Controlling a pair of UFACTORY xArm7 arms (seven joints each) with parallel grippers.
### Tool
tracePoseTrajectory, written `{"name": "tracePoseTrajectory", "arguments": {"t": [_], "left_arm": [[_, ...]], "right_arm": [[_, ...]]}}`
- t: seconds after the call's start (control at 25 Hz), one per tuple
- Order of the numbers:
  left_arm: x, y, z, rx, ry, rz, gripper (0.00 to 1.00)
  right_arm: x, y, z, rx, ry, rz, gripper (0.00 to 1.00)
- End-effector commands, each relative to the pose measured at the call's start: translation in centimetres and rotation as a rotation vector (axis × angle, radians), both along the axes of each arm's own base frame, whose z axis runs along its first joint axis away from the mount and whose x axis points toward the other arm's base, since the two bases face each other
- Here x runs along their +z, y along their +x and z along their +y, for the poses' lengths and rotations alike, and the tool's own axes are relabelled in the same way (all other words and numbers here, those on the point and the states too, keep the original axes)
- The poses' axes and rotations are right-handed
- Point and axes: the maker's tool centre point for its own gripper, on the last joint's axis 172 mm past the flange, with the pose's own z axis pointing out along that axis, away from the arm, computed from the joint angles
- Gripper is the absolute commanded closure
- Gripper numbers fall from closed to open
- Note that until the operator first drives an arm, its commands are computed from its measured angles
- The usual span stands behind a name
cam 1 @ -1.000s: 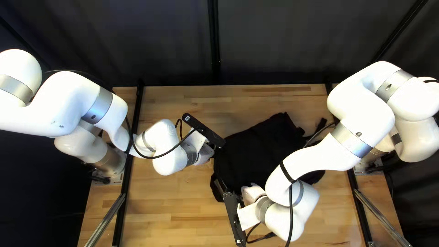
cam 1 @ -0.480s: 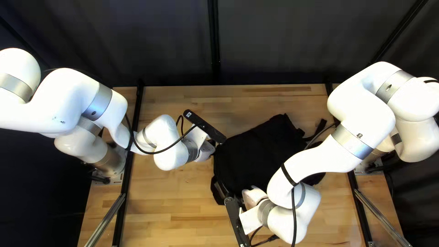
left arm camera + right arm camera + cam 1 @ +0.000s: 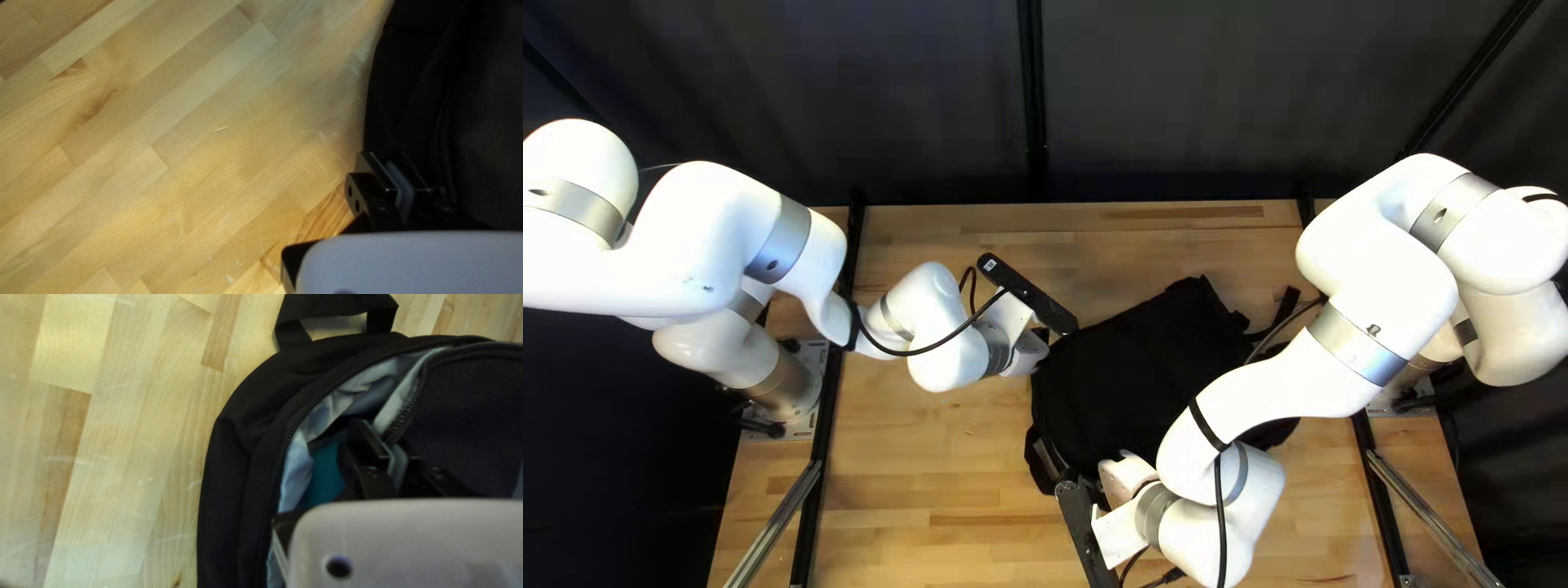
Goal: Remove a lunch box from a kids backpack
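The top left view showed one black cloth backpack (image 3: pixel 1144 376), soft and matte, slumped on a surface (image 3: pixel 958 479) of jointed wooden strips. Two white hands worked at it, each with two fingers. The left hand (image 3: pixel 1027 354) sat by its ten o'clock edge and the right hand (image 3: pixel 1120 477) by its seven o'clock edge, both sets of fingertips hidden from there.

In the wrist views, I counted twelve as straight ahead of the fingers. The left hand (image 3: pixel 393 163) was clenched, its two fingers drawn together at the backpack's rounded side, which spread from twelve round to three o'clock; I couldn't tell whether any dark cloth was caught in between.

The right hand (image 3: pixel 391 443) was grasping the edge of the flap (image 3: pixel 463 403), one finger on each side of the cloth, at the open mouth. Toothed zipper (image 3: pixel 289 436) tape curved round the opening, and the crinkled lining (image 3: pixel 321 411) was pale grey and silky. One webbing loop handle (image 3: pixel 338 305) stood out at eleven o'clock. One smooth teal shape with dark edging, apparently the lunch box (image 3: pixel 325 471), lay inside, just beside the right hand at nine o'clock, partly covered by it.
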Motion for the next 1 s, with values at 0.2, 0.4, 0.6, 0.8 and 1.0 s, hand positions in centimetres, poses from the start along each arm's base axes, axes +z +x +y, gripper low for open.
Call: {"name": "tracePoseTrajectory", "arguments": {"t": [0.2, 0.4, 0.6, 0.8, 1.0], "left_arm": [[0.1, 1.0, 0.4, -0.008, -0.011, 0.006, 1.0], [0.3, 2.3, 0.6, -0.016, -0.016, 0.01, 1.0], [0.5, 3.0, 0.8, -0.021, -0.02, 0.014, 1.0], [1.4, 1.5, 0.5, -0.009, -0.014, 0.014, 0.0], [2.9, -2.6, 0.0, 0.02, 0.011, 0.018, 0.0]], "right_arm": [[0.0, 0.2, 0.0, 0.004, 0.001, 0.001, 1.0], [-0.2, -0.1, -0.1, 0.004, 0.001, 0.003, 1.0], [-0.2, -0.5, -0.2, -0.001, -0.002, 0.003, 1.0], [0.7, -0.9, -0.9, -0.017, -0.011, 0.005, 1.0], [2.0, -1.5, -2.6, -0.057, -0.019, 0.016, 1.0]]}}
